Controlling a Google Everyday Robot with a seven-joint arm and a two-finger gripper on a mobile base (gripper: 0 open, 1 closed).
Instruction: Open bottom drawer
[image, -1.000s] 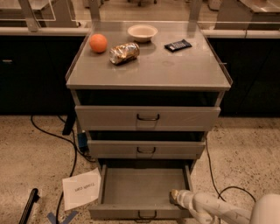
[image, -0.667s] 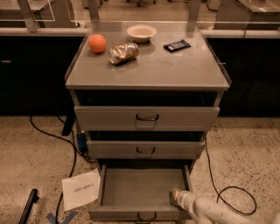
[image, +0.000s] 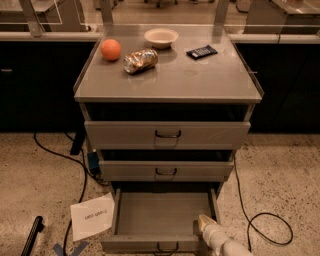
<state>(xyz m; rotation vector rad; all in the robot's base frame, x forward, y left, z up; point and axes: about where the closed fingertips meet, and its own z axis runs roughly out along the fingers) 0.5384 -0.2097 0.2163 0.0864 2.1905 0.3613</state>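
The bottom drawer (image: 150, 244) is grey metal, the narrowest of three, and stands pulled out with its empty inside showing. Its small dark wire handle (image: 167, 247) sits at the centre of its front, at the lower edge of the view. My gripper (image: 204, 223) is a pale arm tip reaching in from the lower right, resting at the drawer's right front corner, to the right of the handle.
Above are the mid-sized drawer (image: 165, 170) and the widest drawer (image: 167, 134), both slightly out. The cabinet top holds an orange (image: 111, 49), a foil packet (image: 140, 61), a bowl (image: 161, 37) and a dark packet (image: 202, 51). A paper sheet (image: 92, 216) and cables (image: 265, 220) lie on the floor.
The arm has swung toward the lower edge of the view, so less of it shows. The bottom drawer stays pulled out.
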